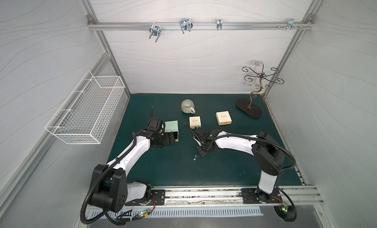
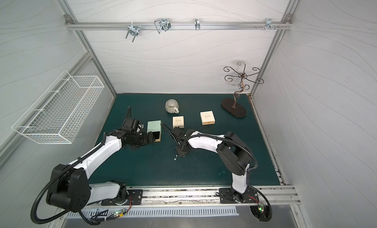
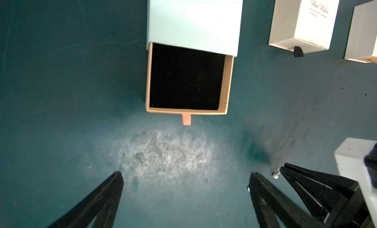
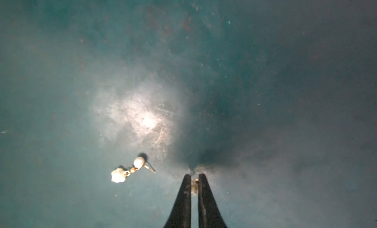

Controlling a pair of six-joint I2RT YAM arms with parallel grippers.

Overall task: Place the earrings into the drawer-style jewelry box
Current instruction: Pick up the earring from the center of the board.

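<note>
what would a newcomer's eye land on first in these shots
The mint box sits left of the middle of the mat, its black-lined drawer pulled open with nothing visible inside. Near the mat's centre the right arm's jaws stand almost shut on a tiny earring, with a pearl earring lying loose beside them. A curly metal stand rises in the far right corner.
</note>
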